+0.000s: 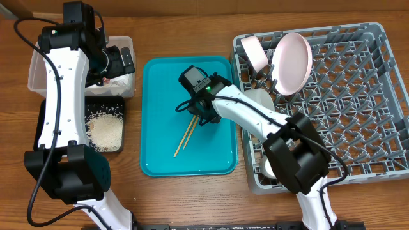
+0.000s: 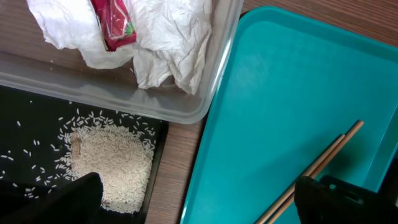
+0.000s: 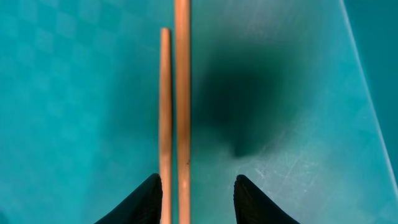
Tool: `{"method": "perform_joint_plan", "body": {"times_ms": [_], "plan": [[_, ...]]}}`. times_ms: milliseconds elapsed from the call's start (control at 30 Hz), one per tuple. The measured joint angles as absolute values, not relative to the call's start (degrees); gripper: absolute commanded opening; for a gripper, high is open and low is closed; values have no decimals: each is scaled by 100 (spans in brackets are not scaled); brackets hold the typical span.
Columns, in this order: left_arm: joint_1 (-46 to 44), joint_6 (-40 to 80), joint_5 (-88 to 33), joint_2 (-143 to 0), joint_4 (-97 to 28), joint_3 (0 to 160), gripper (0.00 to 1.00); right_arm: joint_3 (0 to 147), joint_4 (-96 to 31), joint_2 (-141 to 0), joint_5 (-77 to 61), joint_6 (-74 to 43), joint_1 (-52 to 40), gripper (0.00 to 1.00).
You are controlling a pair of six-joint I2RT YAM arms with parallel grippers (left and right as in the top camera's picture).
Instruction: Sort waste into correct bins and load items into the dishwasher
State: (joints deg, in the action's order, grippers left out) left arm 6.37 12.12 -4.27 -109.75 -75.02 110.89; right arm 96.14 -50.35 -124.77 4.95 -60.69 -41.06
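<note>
The right gripper [image 3: 196, 186] is hanging low over the teal tray [image 1: 160, 83], its jaws partly apart and straddling the two chopsticks [image 3: 181, 93]. The sticks are lying side by side on the tray floor. One finger [image 3: 146, 202] is sitting against the outer stick, while the other is standing clear of the pair, so nothing is being clamped.

The left gripper [image 2: 199, 186] is hovering over the edge of the one clear tub [image 2: 124, 93] with its jaws spread wide, holding nothing. The tub is holding two crumpled napkins [image 2: 168, 37] and one red wrapper [image 2: 112, 22]. Beside it, the single black tray [image 2: 31, 118] is carrying one heap of rice [image 2: 115, 165] with stray grains around it.

One pink plate [image 1: 292, 62] is standing upright in the one grey dish rack [image 1: 358, 96].
</note>
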Motion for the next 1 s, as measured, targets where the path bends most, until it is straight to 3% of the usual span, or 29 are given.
{"method": "perform_joint_plan", "body": {"times_ms": [700,1000], "plan": [[637,1212,-427,-10975,-7502,11089,100,9623,-4956,-12702,377,-6125,-4108,40],[637,1212,-427,-10975,-7502,11089,100,9623,-4908,-12704,379,-6125,-4115,31]]}}
